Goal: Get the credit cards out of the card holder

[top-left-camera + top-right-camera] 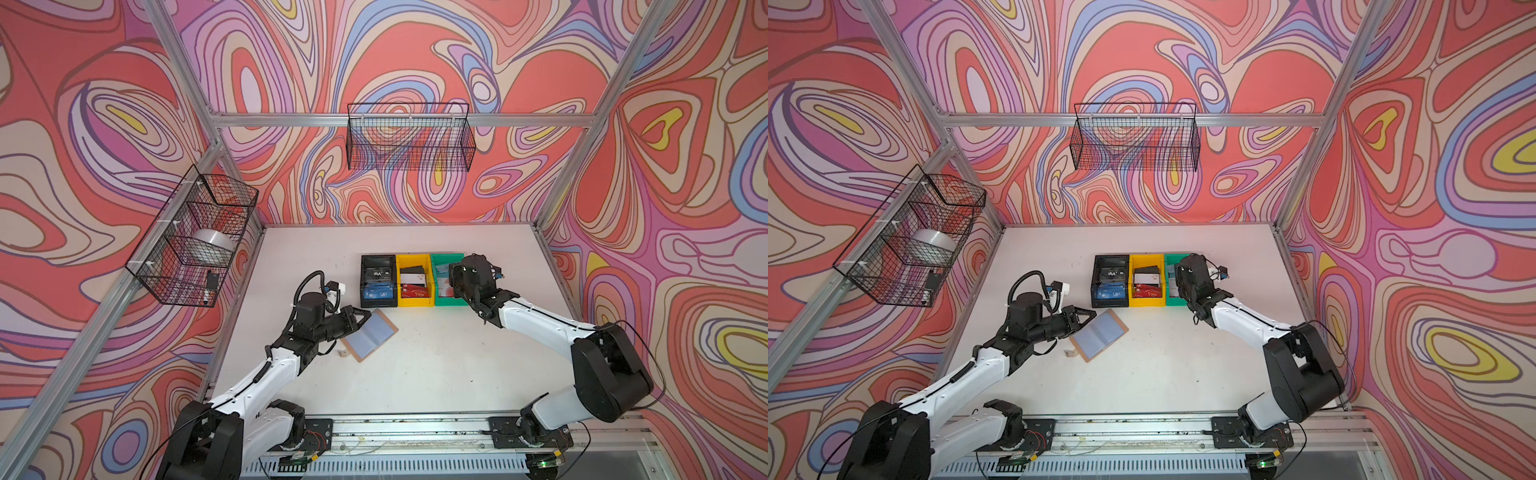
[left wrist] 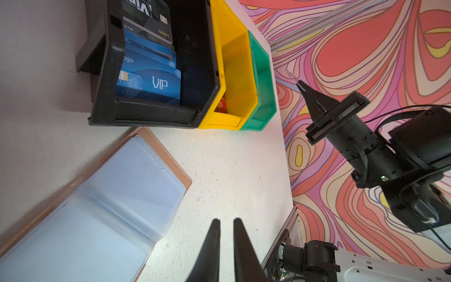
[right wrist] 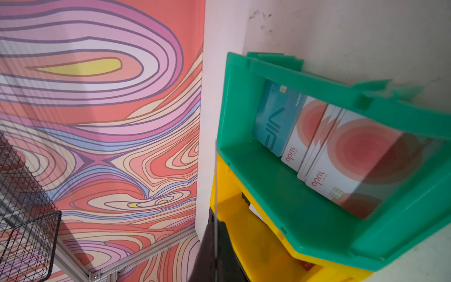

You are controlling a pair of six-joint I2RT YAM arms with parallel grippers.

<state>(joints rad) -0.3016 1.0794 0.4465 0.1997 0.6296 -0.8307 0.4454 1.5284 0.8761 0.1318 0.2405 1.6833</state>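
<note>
The tan card holder (image 1: 369,336) (image 1: 1099,334) lies open on the white table, and its clear sleeves (image 2: 109,195) look empty. My left gripper (image 1: 365,318) (image 2: 225,221) hovers at its far-left edge, open by a narrow gap with nothing between the fingers. My right gripper (image 2: 301,85) (image 3: 216,227) is above the green bin (image 3: 317,73), shut on a thin credit card (image 3: 216,171) seen edge-on, so its face is hidden. Pale cards with red circles (image 3: 361,156) and a teal VIP card (image 3: 273,117) lie in the green bin. Blue VIP cards (image 2: 151,83) lie in the black bin (image 2: 146,117).
A yellow bin (image 1: 414,280) with red and dark cards stands between the black bin (image 1: 377,280) and the green bin (image 1: 446,278). The holder's snap strap (image 1: 343,354) sticks out at its near-left corner. Wire baskets hang on the left wall (image 1: 195,237) and back wall (image 1: 409,137).
</note>
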